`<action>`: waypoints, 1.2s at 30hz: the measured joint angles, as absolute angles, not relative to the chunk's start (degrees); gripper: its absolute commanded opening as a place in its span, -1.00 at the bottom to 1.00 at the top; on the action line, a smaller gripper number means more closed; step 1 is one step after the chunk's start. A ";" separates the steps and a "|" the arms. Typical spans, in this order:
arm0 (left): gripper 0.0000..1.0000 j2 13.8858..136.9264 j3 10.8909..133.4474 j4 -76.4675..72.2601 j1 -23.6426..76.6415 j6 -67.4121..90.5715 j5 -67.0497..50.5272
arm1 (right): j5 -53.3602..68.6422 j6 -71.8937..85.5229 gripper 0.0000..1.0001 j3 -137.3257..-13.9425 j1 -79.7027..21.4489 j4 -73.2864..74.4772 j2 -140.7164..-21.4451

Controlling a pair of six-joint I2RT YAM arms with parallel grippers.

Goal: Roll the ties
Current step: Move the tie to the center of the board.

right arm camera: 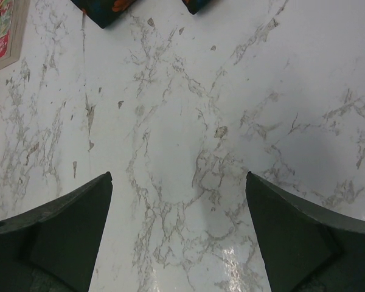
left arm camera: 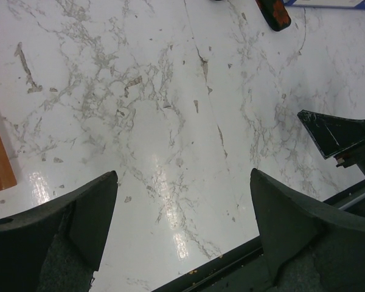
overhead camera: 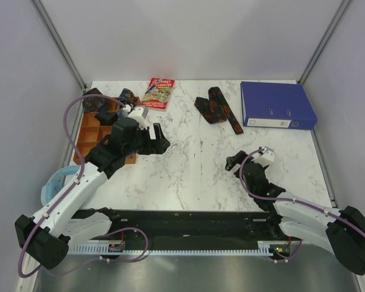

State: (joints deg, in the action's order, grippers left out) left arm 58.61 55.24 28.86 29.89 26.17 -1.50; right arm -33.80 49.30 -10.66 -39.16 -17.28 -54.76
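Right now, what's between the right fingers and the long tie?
Only bare table from right fingers to long tie; top and right wrist views show it.

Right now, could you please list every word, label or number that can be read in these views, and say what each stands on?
Cover of the booklet: title lettering in several lines, too blurred to read.
Same booklet's corner in the right wrist view: white print on red, cut off and blurred.
White spine label of the blue binder: print too small to read.
No other text shows; nothing can be quoted.
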 measured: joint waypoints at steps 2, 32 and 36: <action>0.89 59.33 55.24 28.18 30.89 26.30 -1.48 | -33.39 49.30 0.96 -10.66 -39.18 -17.32 -55.07; 0.12 101.08 71.33 5.78 41.74 40.88 -7.29 | -53.76 60.90 0.96 -2.92 -39.27 -6.92 -25.96; 0.06 108.03 75.96 3.81 42.89 45.25 -7.46 | -57.28 61.80 0.96 -2.92 -39.27 -7.35 -26.74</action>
State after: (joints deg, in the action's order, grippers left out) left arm 108.03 75.96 3.81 42.89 45.25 -7.46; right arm -57.28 61.80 -2.92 -39.27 -7.35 -26.74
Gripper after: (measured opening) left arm 0.539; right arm 0.980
